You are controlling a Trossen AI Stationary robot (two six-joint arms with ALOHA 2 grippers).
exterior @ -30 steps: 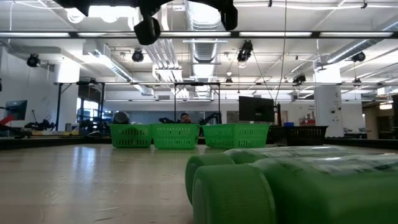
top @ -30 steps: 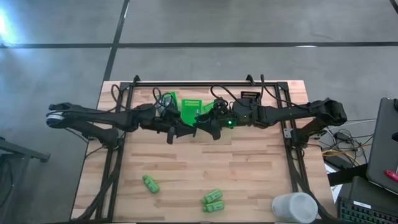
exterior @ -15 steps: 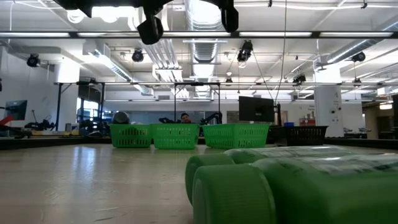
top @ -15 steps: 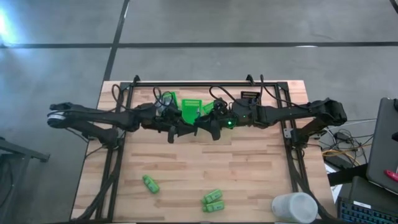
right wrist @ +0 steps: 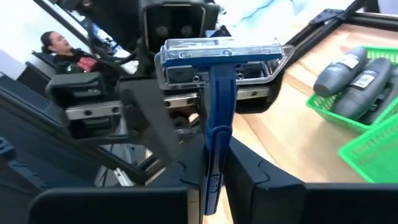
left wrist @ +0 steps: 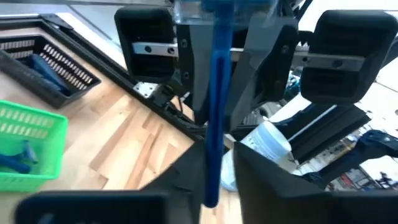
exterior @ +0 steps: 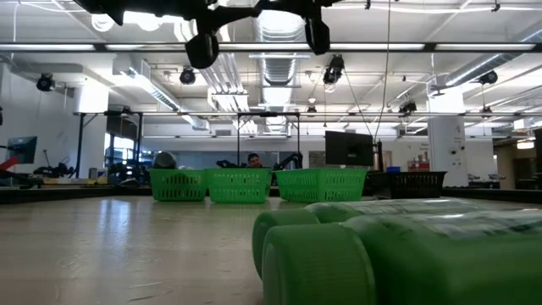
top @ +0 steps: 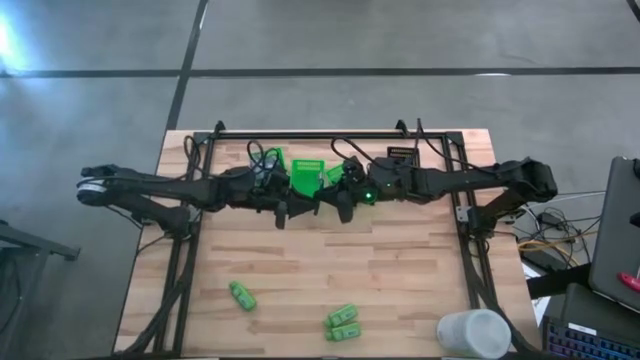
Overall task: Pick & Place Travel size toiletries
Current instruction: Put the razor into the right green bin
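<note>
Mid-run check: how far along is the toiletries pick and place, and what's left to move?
Done: grey tubes lie in a green basket. In hand: the right gripper is shut on a blue razor, held upright facing the left gripper above the baskets. Left: one green bottle and a pair of green bottles lie loose on the table.

Bare table (top: 300,270) before bottles (top: 343,322)

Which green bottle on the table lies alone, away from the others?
The green bottle toward the left arm's side; the other two lie touching as a pair.
</note>
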